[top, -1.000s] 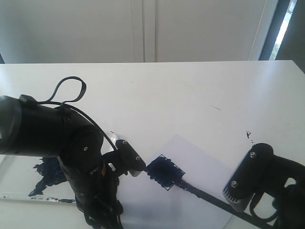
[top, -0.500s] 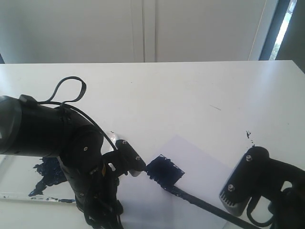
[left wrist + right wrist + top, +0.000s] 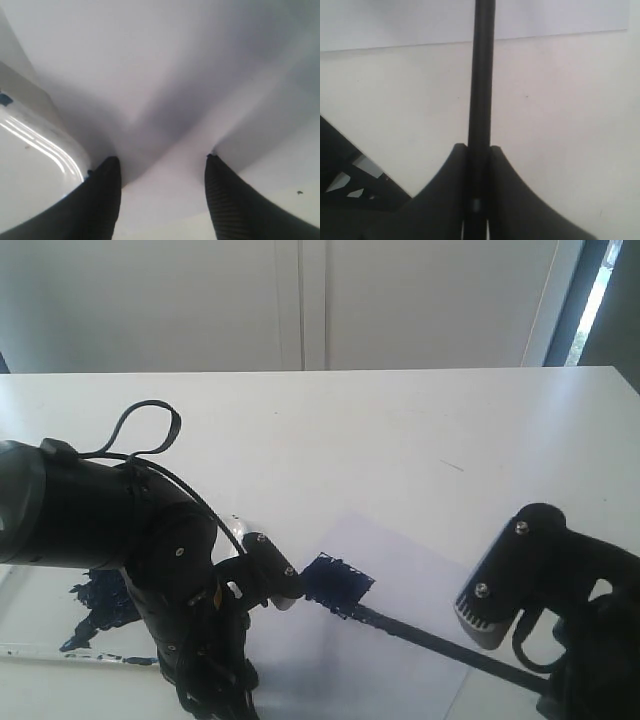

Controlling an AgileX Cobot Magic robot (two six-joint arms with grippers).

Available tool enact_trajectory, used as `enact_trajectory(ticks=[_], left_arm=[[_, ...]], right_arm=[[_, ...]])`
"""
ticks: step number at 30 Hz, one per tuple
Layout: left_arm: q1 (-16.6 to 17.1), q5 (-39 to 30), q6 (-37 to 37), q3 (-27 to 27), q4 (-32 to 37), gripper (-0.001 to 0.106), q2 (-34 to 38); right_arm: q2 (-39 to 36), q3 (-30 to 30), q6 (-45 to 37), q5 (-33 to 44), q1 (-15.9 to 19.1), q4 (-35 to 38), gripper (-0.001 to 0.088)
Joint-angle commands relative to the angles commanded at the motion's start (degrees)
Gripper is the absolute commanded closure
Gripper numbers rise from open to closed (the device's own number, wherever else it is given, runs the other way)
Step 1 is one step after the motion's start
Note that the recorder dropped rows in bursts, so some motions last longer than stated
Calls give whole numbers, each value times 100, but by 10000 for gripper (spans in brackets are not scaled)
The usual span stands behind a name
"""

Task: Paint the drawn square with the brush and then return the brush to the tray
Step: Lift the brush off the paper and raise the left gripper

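The brush (image 3: 430, 640) is a thin black stick lying low across the white paper (image 3: 410, 560). Its tip rests on the drawn square (image 3: 336, 584), which is filled with dark blue paint. My right gripper (image 3: 478, 147) is shut on the brush handle (image 3: 482, 75) at the lower right of the exterior view (image 3: 555, 690). My left gripper (image 3: 161, 162) is open, fingertips down on the paper beside the square (image 3: 268, 575), with nothing between them. The clear tray (image 3: 35, 600) with its blue blotch lies at the left, partly hidden behind the left arm; its rim (image 3: 52, 147) shows in the left wrist view.
The bulky left arm (image 3: 120, 530) with a looped cable (image 3: 150, 430) stands over the front left of the white table (image 3: 380, 440). Small paint specks (image 3: 520, 522) mark the table at the right. A wall and a window frame stand behind.
The right arm has shifted left and its wrist has risen. The brush has slid further left over the square. The left arm has not moved.
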State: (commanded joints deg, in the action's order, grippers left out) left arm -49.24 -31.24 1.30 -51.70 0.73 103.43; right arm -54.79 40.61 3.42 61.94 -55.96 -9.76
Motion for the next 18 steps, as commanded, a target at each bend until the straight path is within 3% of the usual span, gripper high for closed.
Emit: enact_trajectory(ticks=[8,18], left_arm=[[0,-50,-18,-36,-21,493,-65],[-38,-139,-260,-46,-73,493,-1055]], right_arm=[[469,5,39,160,0,-79,868],[469,5,114,275,0,-275,868]])
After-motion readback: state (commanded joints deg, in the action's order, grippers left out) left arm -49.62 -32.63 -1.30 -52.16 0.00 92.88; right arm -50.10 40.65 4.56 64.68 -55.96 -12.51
